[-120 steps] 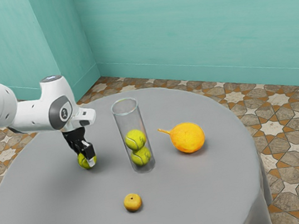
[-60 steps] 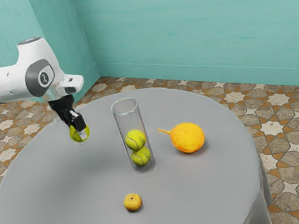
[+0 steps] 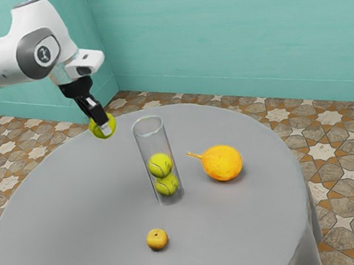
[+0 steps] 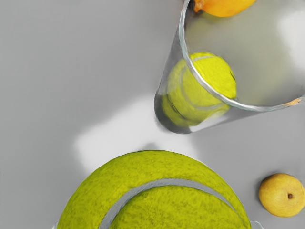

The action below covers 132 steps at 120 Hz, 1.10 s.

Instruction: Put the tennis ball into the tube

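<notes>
In the exterior view my gripper [image 3: 103, 125] is shut on a tennis ball [image 3: 99, 131], holding it in the air beside the tube's open top, toward the exterior view's left. The clear tube [image 3: 148, 151] stands upright on the table, with two tennis balls [image 3: 163, 175] stacked at its bottom. In the wrist view the held tennis ball [image 4: 157, 200] is large and close, with the tube's rim [image 4: 208, 88] near it and the balls [image 4: 202, 86] inside seen through the opening and wall.
The round grey table [image 3: 79, 234] holds a large orange fruit with a stem [image 3: 222, 163] beyond the tube, toward the exterior view's right. A small yellow fruit [image 3: 157, 239] lies nearer that camera. In the wrist view the small fruit [image 4: 282, 195] also appears.
My gripper has risen well off the table with the tennis ball, and over the last half second it also moved toward the tube. The tube and both fruits have stayed put.
</notes>
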Each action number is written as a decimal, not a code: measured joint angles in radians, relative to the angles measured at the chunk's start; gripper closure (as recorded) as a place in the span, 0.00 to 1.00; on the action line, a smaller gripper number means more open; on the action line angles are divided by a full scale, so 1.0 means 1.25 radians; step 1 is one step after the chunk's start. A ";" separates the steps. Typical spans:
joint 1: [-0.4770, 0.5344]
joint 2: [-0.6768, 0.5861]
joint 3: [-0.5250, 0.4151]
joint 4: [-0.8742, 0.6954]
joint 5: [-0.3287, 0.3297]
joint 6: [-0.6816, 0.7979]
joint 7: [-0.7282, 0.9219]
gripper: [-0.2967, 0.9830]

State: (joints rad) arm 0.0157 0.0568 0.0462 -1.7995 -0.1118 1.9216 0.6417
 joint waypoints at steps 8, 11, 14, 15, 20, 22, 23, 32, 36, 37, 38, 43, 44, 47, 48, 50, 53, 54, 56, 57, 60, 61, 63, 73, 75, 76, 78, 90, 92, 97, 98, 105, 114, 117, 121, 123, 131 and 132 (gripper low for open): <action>-0.010 0.000 -0.005 0.015 0.000 -0.009 0.001 0.50; -0.013 0.000 -0.007 0.021 0.000 -0.012 0.001 0.50; -0.016 0.000 -0.011 0.026 -0.001 -0.014 0.002 0.50; -0.017 0.000 -0.012 0.028 -0.001 -0.015 0.002 0.50; -0.021 0.000 -0.017 0.037 -0.001 -0.019 0.003 0.50; -0.022 0.000 -0.019 0.041 -0.001 -0.020 0.003 0.50; -0.023 0.001 -0.021 0.043 -0.001 -0.021 0.003 0.50; -0.025 0.004 -0.032 0.059 -0.001 -0.025 0.004 0.49; -0.028 0.007 -0.035 0.067 -0.002 -0.027 0.004 0.49; -0.028 0.008 -0.036 0.068 -0.003 -0.028 0.004 0.49; -0.029 0.009 -0.036 0.070 -0.003 -0.028 0.004 0.49; -0.032 0.014 -0.038 0.076 -0.004 -0.030 0.005 0.49; -0.032 0.015 -0.039 0.077 -0.005 -0.030 0.005 0.49; -0.033 0.018 -0.039 0.079 -0.007 -0.031 0.005 0.49; -0.034 0.019 -0.039 0.080 -0.008 -0.032 0.006 0.49; -0.034 0.022 -0.039 0.081 -0.010 -0.032 0.006 0.49; -0.034 0.027 -0.040 0.086 -0.012 -0.033 0.006 0.49; -0.033 0.029 -0.040 0.087 -0.013 -0.033 0.006 0.49; -0.033 0.033 -0.040 0.090 -0.014 -0.034 0.006 0.49; -0.033 0.035 -0.040 0.093 -0.015 -0.034 0.007 0.49; -0.032 0.042 -0.040 0.099 -0.018 -0.034 0.007 0.49; -0.032 0.044 -0.040 0.101 -0.018 -0.035 0.007 0.49; -0.033 0.047 -0.040 0.104 -0.020 -0.035 0.007 0.49; -0.039 0.059 -0.040 0.115 -0.031 -0.036 0.008 0.49; -0.041 0.060 -0.040 0.115 -0.034 -0.036 0.008 0.49; -0.042 0.060 -0.040 0.116 -0.035 -0.036 0.008 0.49; -0.044 0.062 -0.040 0.116 -0.037 -0.037 0.009 0.49; -0.048 0.073 -0.040 0.125 -0.051 -0.037 0.009 0.49; -0.048 0.076 -0.040 0.129 -0.052 -0.038 0.010 0.49; -0.048 0.082 -0.040 0.136 -0.055 -0.038 0.010 0.49; -0.048 0.084 -0.040 0.138 -0.056 -0.038 0.010 0.49; -0.048 0.095 -0.040 0.150 -0.058 -0.038 0.011 0.49; -0.054 0.112 -0.040 0.164 -0.062 -0.038 0.011 0.49; -0.056 0.116 -0.040 0.167 -0.063 -0.038 0.011 0.49; -0.058 0.120 -0.040 0.169 -0.065 -0.038 0.011 0.49; -0.058 0.122 -0.040 0.170 -0.066 -0.038 0.012 0.49; -0.059 0.124 -0.040 0.171 -0.067 -0.038 0.012 0.49; -0.059 0.124 -0.040 0.171 -0.068 -0.038 0.012 0.49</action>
State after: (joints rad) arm -0.0581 0.2123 -0.0034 -1.5857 -0.1964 1.8743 0.6565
